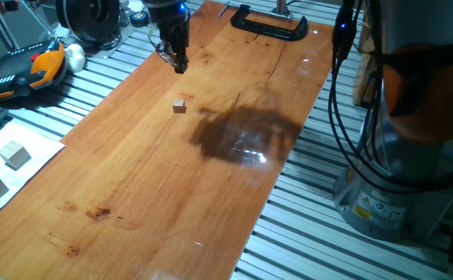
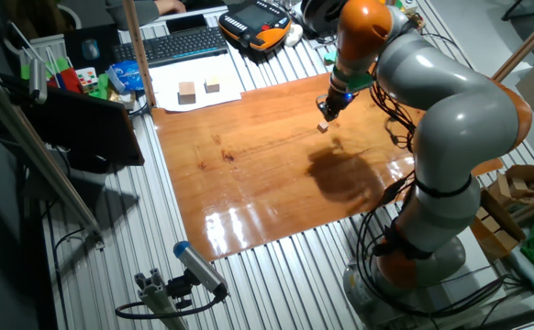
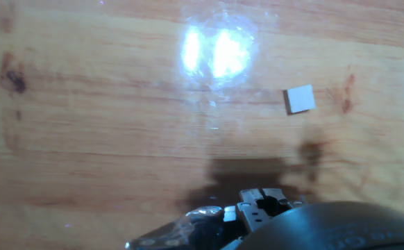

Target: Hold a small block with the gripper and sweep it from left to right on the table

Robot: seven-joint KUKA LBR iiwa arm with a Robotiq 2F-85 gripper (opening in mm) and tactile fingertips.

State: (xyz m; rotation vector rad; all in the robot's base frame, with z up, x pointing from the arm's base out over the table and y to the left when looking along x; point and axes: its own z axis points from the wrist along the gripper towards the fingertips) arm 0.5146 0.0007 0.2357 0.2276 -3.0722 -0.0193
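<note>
My arm [image 2: 450, 119] is built of fat, rounded light-grey shells with orange bands between the segments, and an orange cap tops the joint nearest my wrist. My base [image 1: 390, 194] is a wide grey drum carrying a small yellow warning sticker and a white label. Black cables [image 1: 343, 93] hang in loops along my side, one with a blue glow near its top. My hand [image 1: 178, 61] is small and black, two slim fingers under a blue light. From my own camera its housing looks dark and curved, with a pale metal bracket.
</note>
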